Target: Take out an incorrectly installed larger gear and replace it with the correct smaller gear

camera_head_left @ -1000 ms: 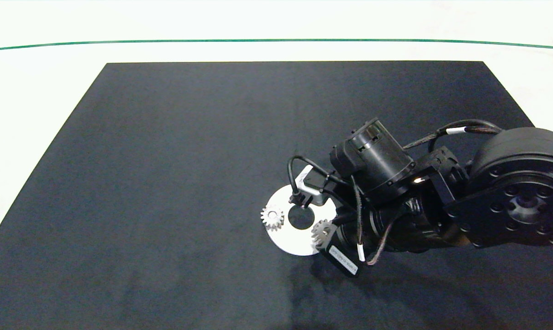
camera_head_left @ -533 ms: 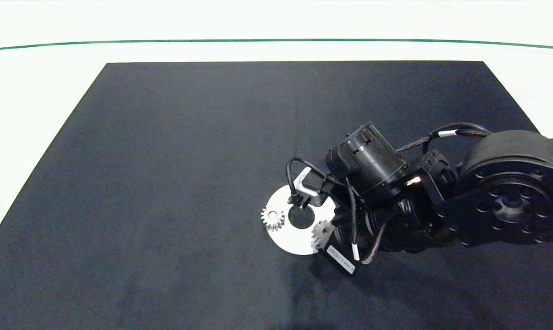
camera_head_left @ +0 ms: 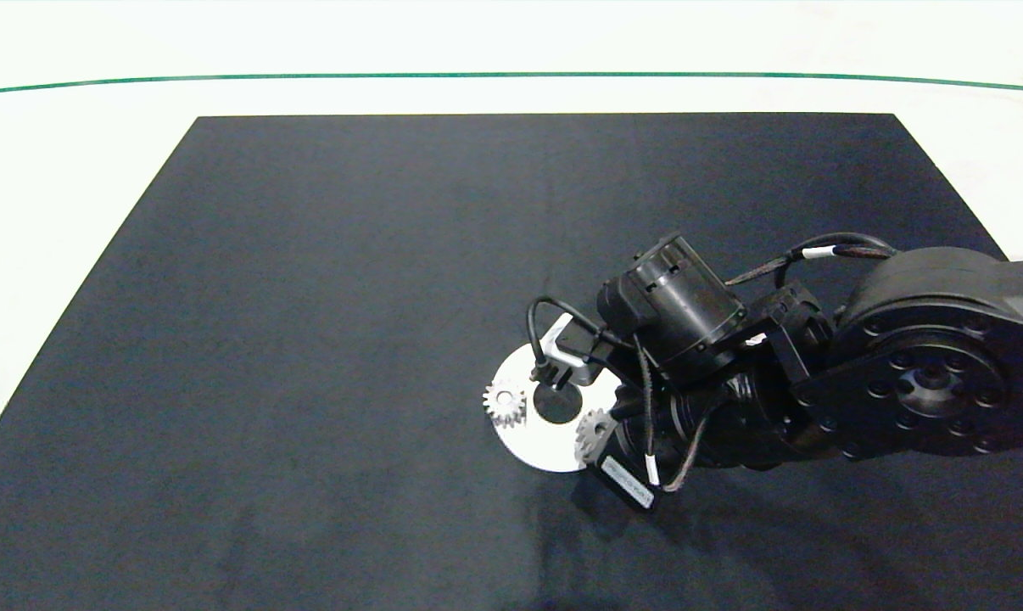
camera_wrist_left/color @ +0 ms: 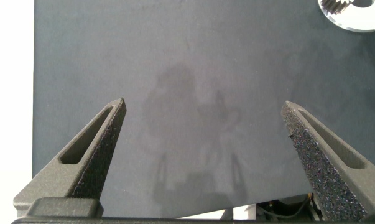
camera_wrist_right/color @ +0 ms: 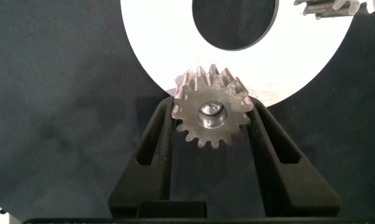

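A white disc (camera_head_left: 535,448) with a big centre hole lies on the black mat. A small grey smaller gear (camera_wrist_right/color: 212,115) sits at the disc's near-right rim (camera_head_left: 595,426), with a pin showing in its centre hole. My right gripper (camera_wrist_right/color: 212,107) is shut on it, a finger pressed against the teeth on each side. Another gear of the same size (camera_head_left: 504,405) sits at the disc's left rim. Part of a further gear (camera_wrist_right/color: 333,6) shows beyond the hole. The larger gear is out of view. My left gripper (camera_wrist_left/color: 204,112) hangs open over bare mat, well away from the disc (camera_wrist_left/color: 361,22).
The black mat (camera_head_left: 308,297) covers most of the white table (camera_head_left: 53,170). The right arm's bulk (camera_head_left: 927,382) fills the mat's right side, and its cables loop over the disc's far rim.
The right arm has shifted slightly left and lower over the disc. The gear between its fingers and the disc stay where they were.
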